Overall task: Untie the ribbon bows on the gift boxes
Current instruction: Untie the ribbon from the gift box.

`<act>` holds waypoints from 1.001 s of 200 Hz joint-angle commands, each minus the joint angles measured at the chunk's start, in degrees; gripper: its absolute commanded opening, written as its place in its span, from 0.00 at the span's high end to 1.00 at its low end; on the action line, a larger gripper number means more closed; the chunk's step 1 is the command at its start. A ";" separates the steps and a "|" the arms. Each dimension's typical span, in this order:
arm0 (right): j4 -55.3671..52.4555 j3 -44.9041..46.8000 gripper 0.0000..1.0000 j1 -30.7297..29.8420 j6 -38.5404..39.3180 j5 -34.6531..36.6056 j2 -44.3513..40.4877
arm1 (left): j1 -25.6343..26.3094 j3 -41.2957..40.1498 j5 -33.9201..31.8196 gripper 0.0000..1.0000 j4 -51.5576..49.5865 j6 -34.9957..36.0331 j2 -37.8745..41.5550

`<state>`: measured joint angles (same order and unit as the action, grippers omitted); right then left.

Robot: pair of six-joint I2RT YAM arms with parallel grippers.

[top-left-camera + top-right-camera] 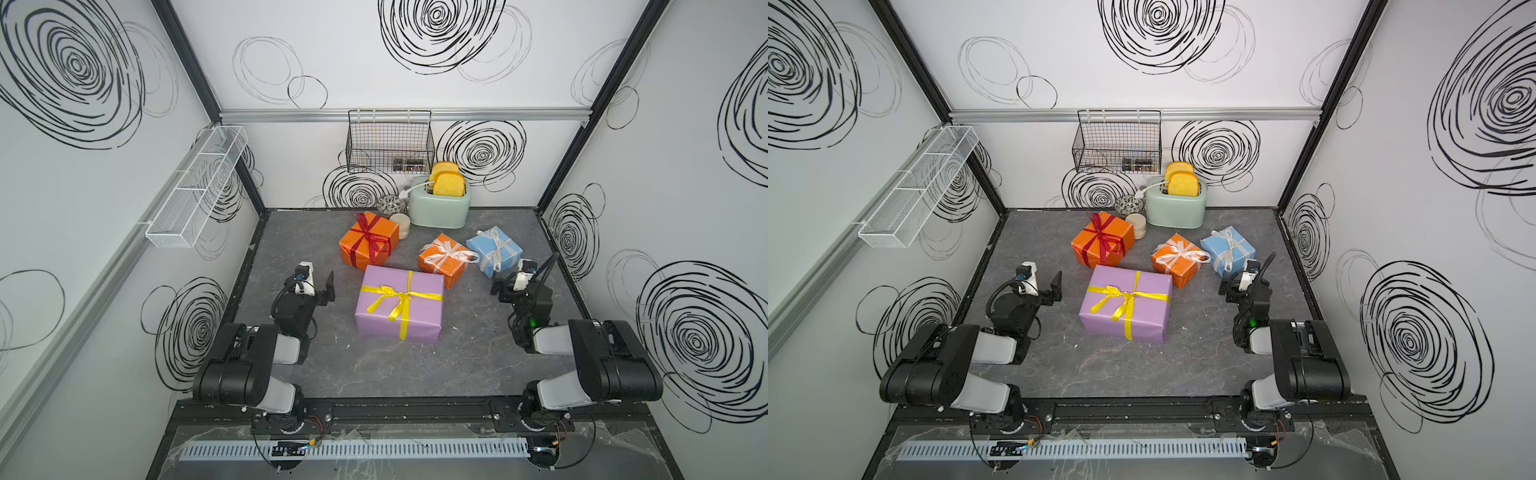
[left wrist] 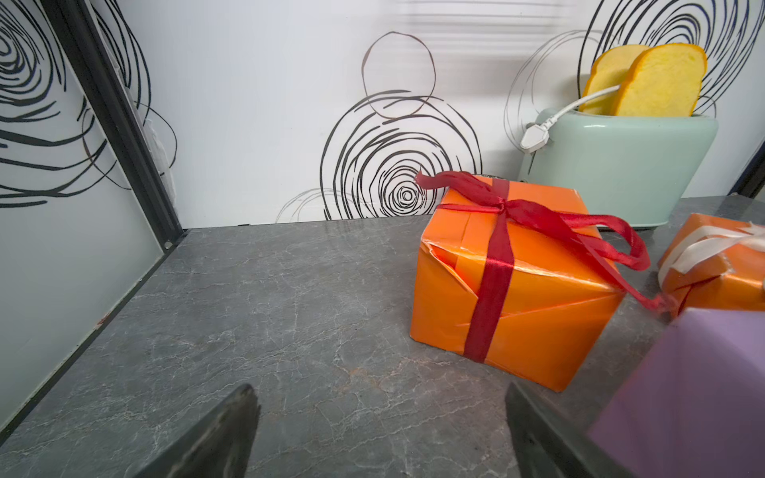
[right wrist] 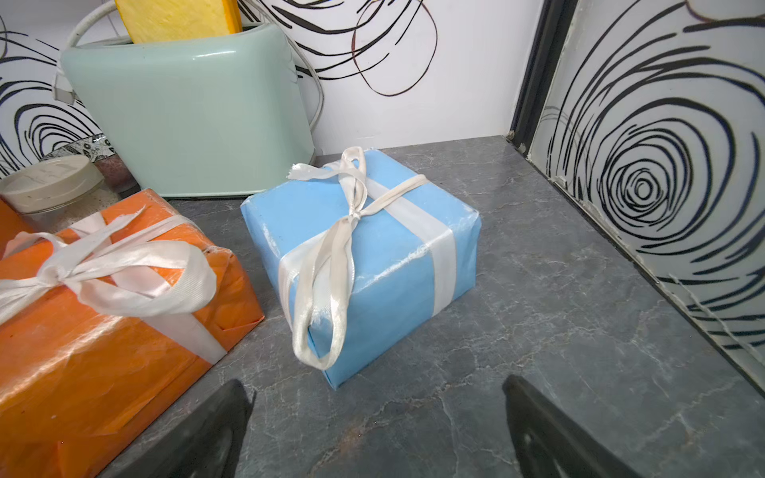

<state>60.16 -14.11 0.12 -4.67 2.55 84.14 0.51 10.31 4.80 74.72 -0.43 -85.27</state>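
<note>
While arms hang low over table, left gripper and right gripper stand spread, empty. Mid-table, tied: yellow bow on lilac box, red bow on orange box, white bow on small orange box, pale bow on blue box. Jar labels in wire basket: unreadable.

Medium orange box: glossy paper, creased, folded at edges. Red ribbon: satin, sheen. Small orange box: glossy crinkled paper; white ribbon satin, frayed ends. Blue box: matt paper, edges scuffed white; cream ribbon same satin. Lilac box: matt smooth paper; yellow ribbon shiny. Toaster: smooth, semi-gloss, plastic-looking. Toast slices: spongy, foam-like. Tabletop: matt grey stone look, veined. Far basket: black metal wire.
</note>
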 commanded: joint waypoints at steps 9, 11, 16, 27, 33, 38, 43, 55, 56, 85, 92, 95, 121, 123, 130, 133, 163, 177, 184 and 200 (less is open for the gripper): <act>2.30 -0.93 0.02 0.19 0.54 0.44 0.46 | 0.45 0.43 -0.76 0.04 3.70 0.27 -0.08; 2.32 -0.95 0.02 0.18 0.54 0.42 0.49 | 0.45 0.42 -0.78 0.04 3.68 0.30 -0.12; 2.32 -0.97 0.02 0.14 0.54 0.44 0.49 | 0.45 0.42 -0.79 0.04 3.75 0.27 -0.13; 2.32 -0.92 0.02 0.14 0.54 0.42 0.48 | 0.37 0.43 -0.60 0.04 3.68 0.21 -0.15; 2.32 -0.92 0.02 0.14 0.54 0.44 0.47 | 0.37 0.49 -0.57 0.04 3.66 0.21 -0.18; 2.33 -0.92 0.02 0.19 0.55 0.36 0.45 | 0.32 0.48 -0.53 0.04 3.68 0.22 -0.17; 2.33 -0.96 0.02 0.14 0.54 0.41 0.45 | 0.28 0.51 -0.41 0.04 3.60 0.22 -0.18; 2.33 -0.93 0.02 0.14 0.54 0.41 0.48 | 0.10 0.59 -0.11 0.04 3.50 0.07 -0.24; 2.28 -0.93 0.02 0.14 0.58 0.43 0.45 | 0.10 0.59 -0.08 0.04 3.50 0.07 -0.24; 2.13 -1.10 0.02 0.15 0.60 0.43 0.57 | 0.72 0.65 -1.11 0.04 3.28 0.23 -0.16; 2.24 -1.03 0.02 0.10 0.54 0.44 0.50 | 0.80 0.89 -1.46 0.04 2.74 0.33 -0.13; 2.27 -0.97 0.02 0.07 0.59 0.44 0.49 | 0.80 0.95 -1.46 0.04 2.82 0.28 -0.17; 2.20 -1.05 0.02 0.09 0.60 0.36 0.52 | 0.72 1.18 -1.34 0.04 2.54 0.20 -0.16; 2.23 -1.02 0.02 0.06 0.57 0.42 0.50 | 0.72 1.14 -1.36 0.04 2.54 0.21 -0.16; 2.24 -1.01 0.02 0.08 0.54 0.40 0.57 | 0.84 1.19 -1.44 0.04 2.54 0.18 -0.15; 2.22 -1.01 0.02 0.11 0.54 0.43 0.52 | 0.81 1.14 -1.52 0.04 2.54 0.21 -0.17; 2.18 -1.10 0.02 -0.21 0.80 0.85 0.59 | 1.33 1.14 -2.41 0.04 2.27 0.42 -0.05; 2.24 -1.10 0.02 -0.21 0.80 0.85 0.60 | 1.42 1.08 -2.65 0.04 2.15 0.42 0.02; 2.16 -1.10 0.02 -0.21 0.83 0.82 0.63 | 1.51 1.20 -2.73 0.04 2.10 0.44 0.02; 2.14 -1.10 0.02 -0.13 0.80 0.82 0.60 | 1.58 1.03 -2.93 0.04 2.10 0.50 0.11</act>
<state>60.16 -14.11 0.10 -4.60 2.76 84.14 1.63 10.31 2.90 74.61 -0.40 -85.27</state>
